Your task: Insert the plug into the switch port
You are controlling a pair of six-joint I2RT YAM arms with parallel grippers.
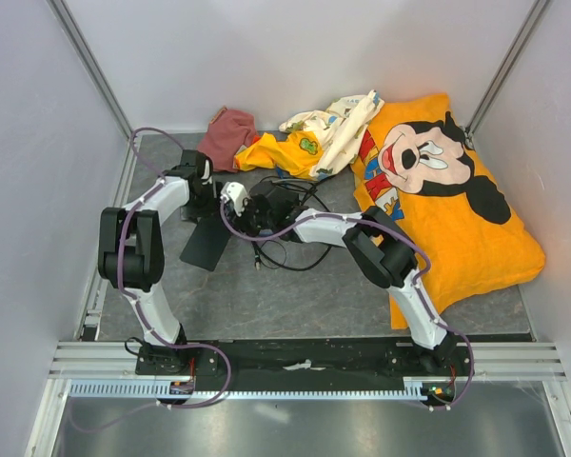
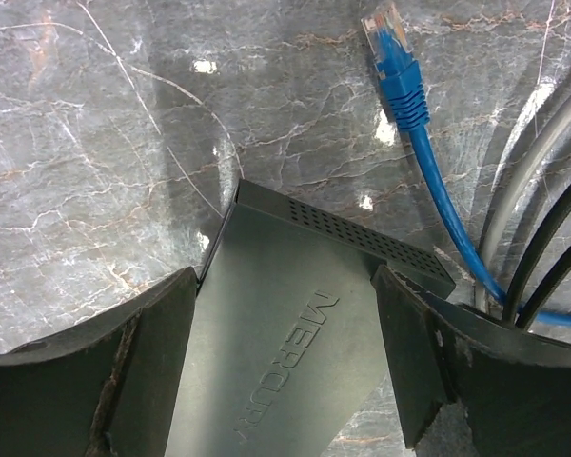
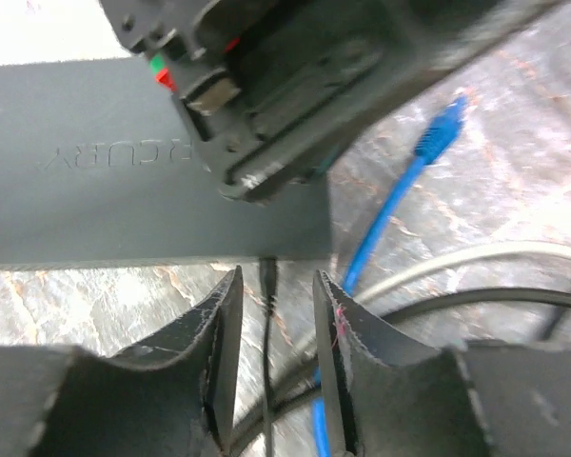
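**benchrat:** Plug is just lying on the marble-look table, and neither gripper has it. In the left wrist view it sits past the far right corner of the switch, with the clear tip pointing away from the camera. The blue cable trails back toward the right-hand finger. It's near the switch but not touching it.

**wirenut:** ok, and the left gripper? Looks wide open to me.

**benchrat:** Wide, yeah, and the switch lies below the gap with the right-hand finger over its top. I'd call that open over the switch. The box lies flat, lettering up.

**wirenut:** and the right gripper?

**benchrat:** Fingers are parted a little and pinching nothing. A thin black cable runs up through the gap, and its end sits right at the switch's near edge. It doesn't look like it's touching either finger. From that camera the plug is a blurry blue shape off to the right of the switch, and a grey cable crosses the table near it.

**wirenut:** and from the top?

**benchrat:** Both grippers meet mid-table, in front of a heap of clothes and an orange cartoon pillow. The plug is too small to pick out there.
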